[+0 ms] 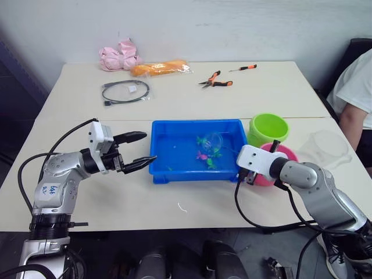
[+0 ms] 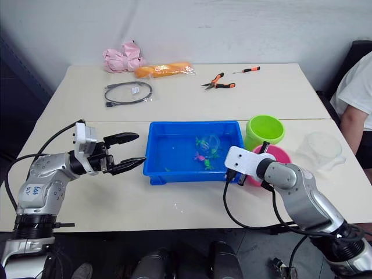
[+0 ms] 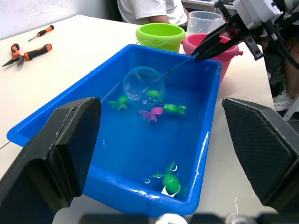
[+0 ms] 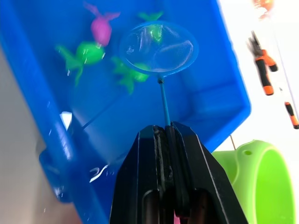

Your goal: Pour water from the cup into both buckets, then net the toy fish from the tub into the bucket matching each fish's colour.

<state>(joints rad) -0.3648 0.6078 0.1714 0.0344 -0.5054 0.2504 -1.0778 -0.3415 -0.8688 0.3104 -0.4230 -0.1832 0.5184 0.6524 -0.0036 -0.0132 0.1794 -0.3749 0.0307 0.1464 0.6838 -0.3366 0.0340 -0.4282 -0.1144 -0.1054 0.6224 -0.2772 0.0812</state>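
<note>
Blue plastic tub [image 1: 174, 168] sits mid-table with water in it, and the right gripper [image 4: 166, 133] has its two black fingers pressed together on the thin handle of the net [image 4: 159, 48]. The net's round blue-rimmed hoop hangs over the far right part of the tub, just above a cluster of toy fish: a pink fish [image 3: 152, 113] lies between green ones, with one green fish [image 3: 174, 108] beside it and another green fish [image 3: 170, 183] apart from the group near the tub's closer wall. Whether the hoop touches the water cannot be told.

Just right of the tub stands the lime green bucket [image 1: 268, 128], and touching it on the near side is the pink bucket [image 1: 285, 152], partly hidden by the right arm. The clear cup [image 1: 326, 146] stands upright further right, near a person's arm [image 1: 351, 123] at the table edge.

At the tub's left side, the left gripper [image 1: 135, 150] hovers above the tabletop, its fingers spread apart and pointing toward the tub wall, holding nothing.

Along the far half of the table lie orange-handled pliers [image 1: 214, 80], a small screwdriver [image 1: 244, 68], a coiled black cable [image 1: 125, 92], an orange packet [image 1: 158, 68] and a pink bag [image 1: 119, 57].
</note>
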